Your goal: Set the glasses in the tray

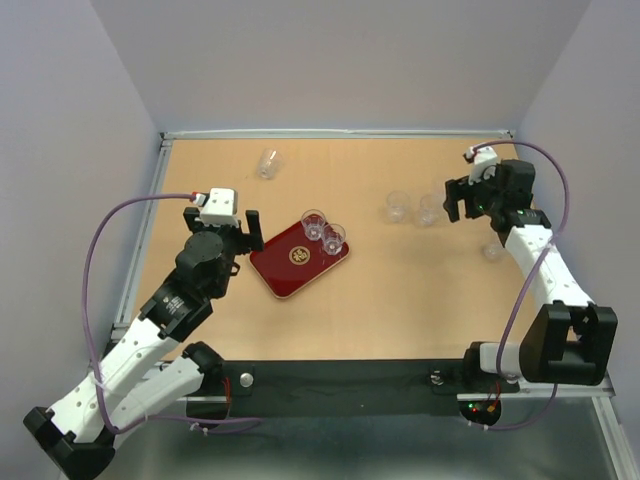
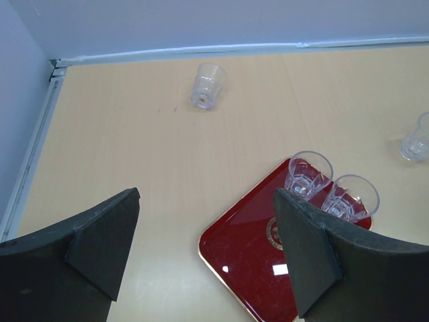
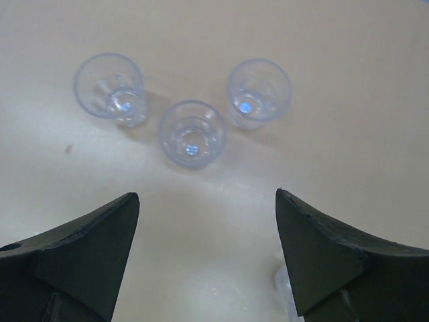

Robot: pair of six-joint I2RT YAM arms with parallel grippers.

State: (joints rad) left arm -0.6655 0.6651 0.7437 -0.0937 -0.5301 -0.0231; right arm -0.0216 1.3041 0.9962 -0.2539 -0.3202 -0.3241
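Glasses (image 3: 192, 132) are waiting three together on the bench (image 3: 348, 154) just ahead of my right hand (image 3: 206, 196), which is gaping wide, holding nothing. Two are already standing in the tray (image 1: 285, 272). I am judging the next pick: lowering around the middle one. My left hand (image 2: 204, 194) is idling open, empty.
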